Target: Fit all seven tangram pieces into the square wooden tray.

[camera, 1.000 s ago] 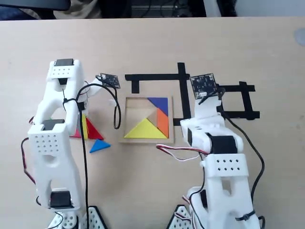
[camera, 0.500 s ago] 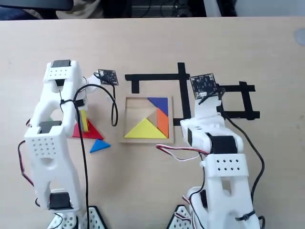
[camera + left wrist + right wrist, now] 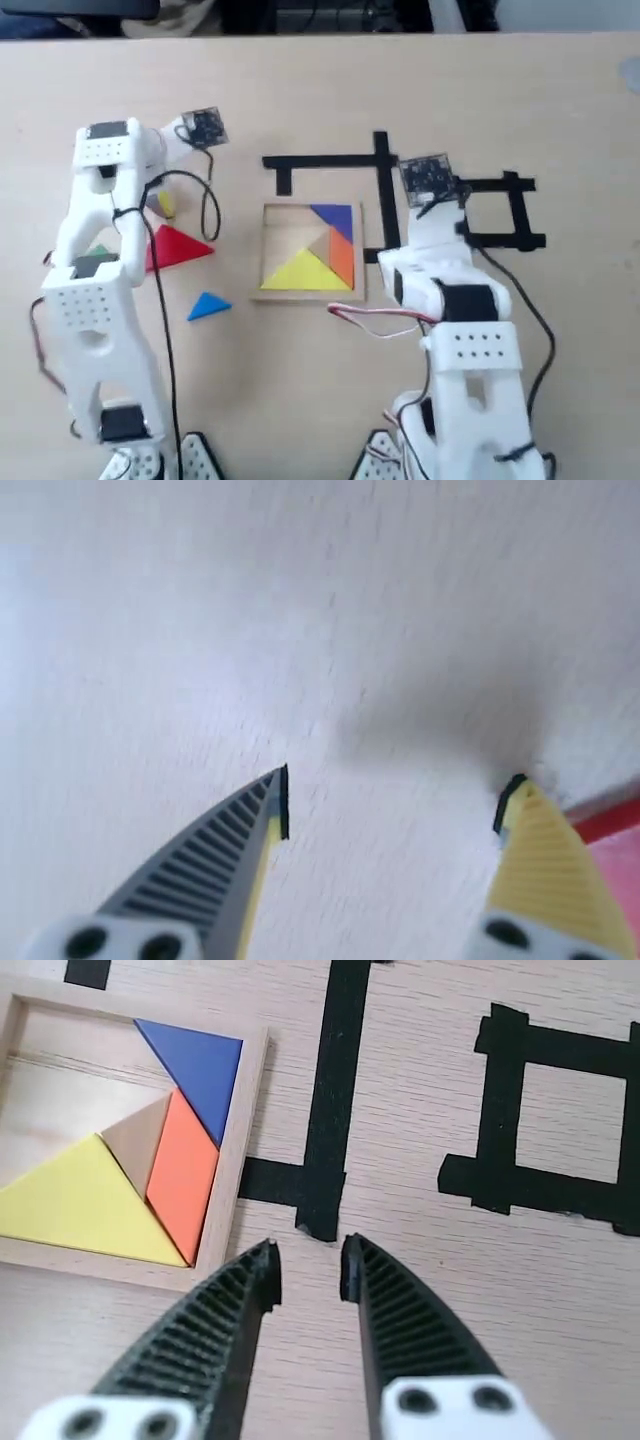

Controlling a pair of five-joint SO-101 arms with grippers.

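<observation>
**Left arm swings off the loose pieces**

My left arm has swung back and to the side, so the red triangle [image 3: 178, 246] now lies bare on the table. The left gripper [image 3: 395, 800] is wide open and holds nothing. I think it is ready to grab. The right gripper [image 3: 308, 1257] is a little open and empty. It sits just beside the wooden tray [image 3: 308, 296], out of the way. The small blue triangle [image 3: 208, 305] lies outside the tray.

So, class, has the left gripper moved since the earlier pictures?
Yes. In the high view the left gripper has swung away from the square wooden tray, leftward and toward the far edge.
</observation>
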